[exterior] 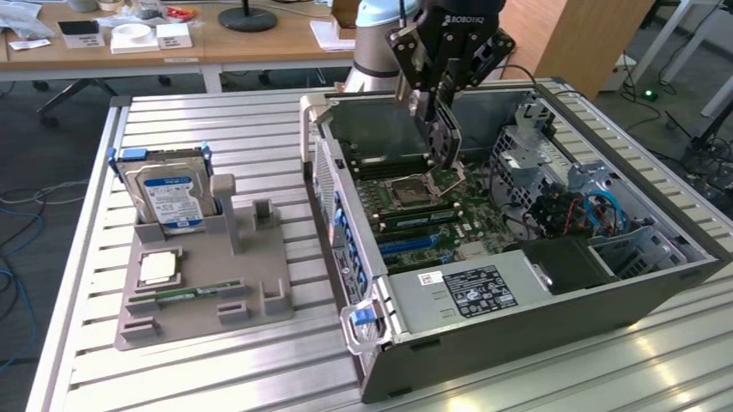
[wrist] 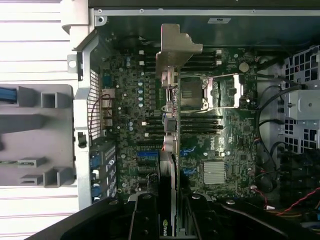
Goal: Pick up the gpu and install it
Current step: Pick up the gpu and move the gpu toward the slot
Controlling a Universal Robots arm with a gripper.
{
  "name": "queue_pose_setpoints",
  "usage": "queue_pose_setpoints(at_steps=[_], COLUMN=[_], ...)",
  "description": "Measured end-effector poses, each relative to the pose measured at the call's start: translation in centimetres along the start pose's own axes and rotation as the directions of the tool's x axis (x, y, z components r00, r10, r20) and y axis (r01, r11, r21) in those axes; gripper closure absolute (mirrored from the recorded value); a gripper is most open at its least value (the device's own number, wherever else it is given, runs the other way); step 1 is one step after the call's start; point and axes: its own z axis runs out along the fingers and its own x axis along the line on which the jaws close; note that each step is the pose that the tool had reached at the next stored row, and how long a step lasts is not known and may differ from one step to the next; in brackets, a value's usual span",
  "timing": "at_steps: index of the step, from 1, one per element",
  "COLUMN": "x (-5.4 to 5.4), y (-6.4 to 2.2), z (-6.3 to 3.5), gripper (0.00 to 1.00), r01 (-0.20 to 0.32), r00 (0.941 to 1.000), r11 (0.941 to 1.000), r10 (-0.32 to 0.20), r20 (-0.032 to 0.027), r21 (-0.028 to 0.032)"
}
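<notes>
Because the gpu (exterior: 445, 142) is already clamped between the jaws of the gripper (exterior: 433, 101), what matters is how the card hangs from them. It reaches out from the jaws above the open computer case (exterior: 538, 296), and its long axis lies roughly level above the motherboard (exterior: 458, 225). In the exterior view its near end sits over the CPU socket (exterior: 408, 190), near the raised socket frame. Whether it touches anything there I cannot tell, though it looks held clear.

In the wrist view the gpu (wrist: 172, 125) shows edge-on as a thin line running straight away from the gripper (wrist: 170, 212), with a black finger pressed on each flat face. The silvery bracket (wrist: 177, 50) is at the far end, away from the jaws. The CPU socket (wrist: 192, 95) lies just beside that line, and the blue expansion slots (wrist: 150, 156) lie on its other side, near the jaws' end of the card. In the exterior view the same blue slots (exterior: 407, 246) are nearer the camera than the card's near end. My judgement is that the card is neither over a slot nor turned to lie along one.

The card itself is thin, dark and rectangular, with a green logo mark just visible near the fingers (wrist: 145, 220).

Well apart on the slatted metal counter (exterior: 195, 120), towards the exterior view's left, a grey parts holder (exterior: 257, 283) carries the hard drive (exterior: 170, 196) upright and a memory stick (exterior: 178, 293) lying flat.
</notes>
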Motion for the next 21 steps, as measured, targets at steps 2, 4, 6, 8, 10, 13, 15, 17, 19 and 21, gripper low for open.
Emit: queue_pose_setpoints(at_steps=[2, 4, 6, 8, 10, 13, 15, 17, 19, 21], x=[-0.3, -0.5, -0.9, -1.3, -1.6, -2.3, -2.7, -3.1, -3.5, -3.9], y=[0.02, 0.04, 0.07, 0.09, 0.11, 0.15, 0.18, 0.22, 0.25, 0.28], z=[0.00, 0.01, 0.02, 0.03, 0.04, 0.06, 0.07, 0.08, 0.09, 0.10], gripper=[0.74, 0.74, 0.74, 0.74, 0.74, 0.74, 0.74, 0.74, 0.74, 0.74], r01=[0.000, 0.000, 0.000, 0.000, 0.000, 0.000, 0.000, 0.000, 0.000, 0.000], r00=[1.0000, 1.0000, 1.0000, 1.0000, 1.0000, 1.0000, 1.0000, 1.0000, 1.0000, 1.0000], r11=[1.0000, 1.0000, 1.0000, 1.0000, 1.0000, 1.0000, 1.0000, 1.0000, 1.0000, 1.0000], r10=[0.000, 0.000, 0.000, 0.000, 0.000, 0.000, 0.000, 0.000, 0.000, 0.000], r20=[-0.0001, -0.0001, -0.0001, 0.0000, -0.0001, 0.0000, -0.0001, -0.0001, -0.0001, -0.0001], r21=[0.0000, 0.0001, 0.0000, 0.0000, 0.0000, 0.0000, 0.0000, 0.0000, 0.0000, 0.0000])
